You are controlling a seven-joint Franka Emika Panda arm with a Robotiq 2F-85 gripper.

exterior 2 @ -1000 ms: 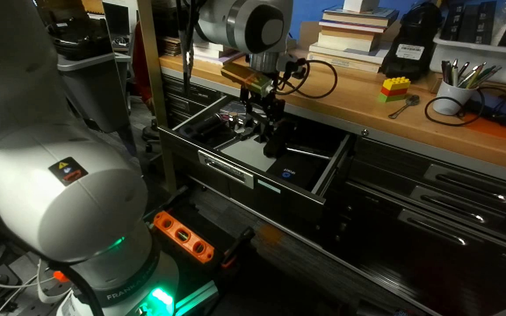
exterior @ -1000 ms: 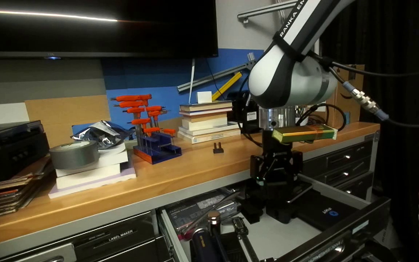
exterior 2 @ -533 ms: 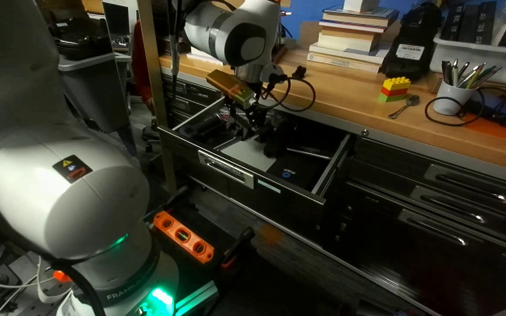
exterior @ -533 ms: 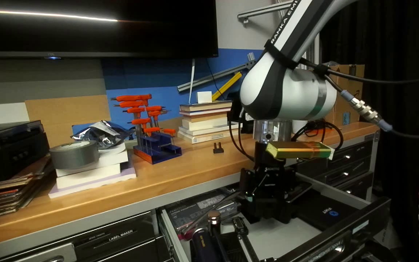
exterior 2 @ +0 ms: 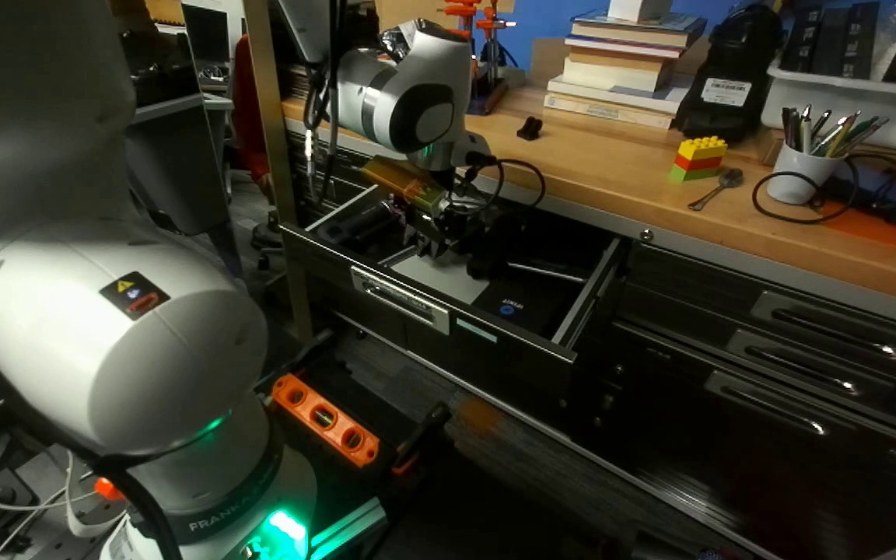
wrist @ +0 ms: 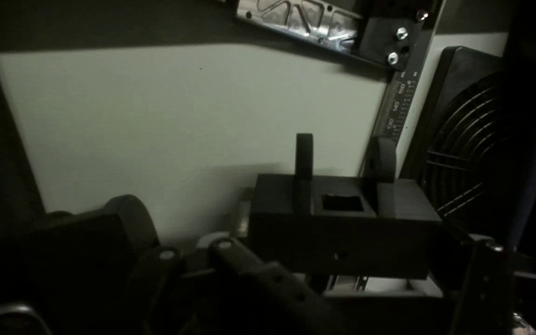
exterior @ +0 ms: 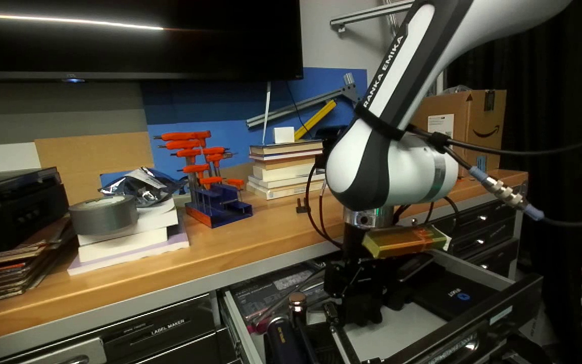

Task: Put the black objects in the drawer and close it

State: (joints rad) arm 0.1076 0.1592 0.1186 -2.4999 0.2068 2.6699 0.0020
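The hand (wrist: 348, 230) grips a black block (wrist: 342, 237) over the open drawer (exterior 2: 440, 274); contact below unclear; advise lowering it level, clear of the rule (wrist: 397, 103), before release.

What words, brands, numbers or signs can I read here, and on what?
"RANKA EMIKA", first letter hidden: robot arm
"FRANKA", rest blurred: arm's base
"LABEL MAKER": neighbouring drawer front
"IFIXIT": black case in the open drawer
"TCL", faint: screen
Warning triangle: arm sticker
Curved arrow: cardboard box
Too small or blurred: ruler numbers, white tag, box's white label, grey box print, book spines, smaller drawer lettering.
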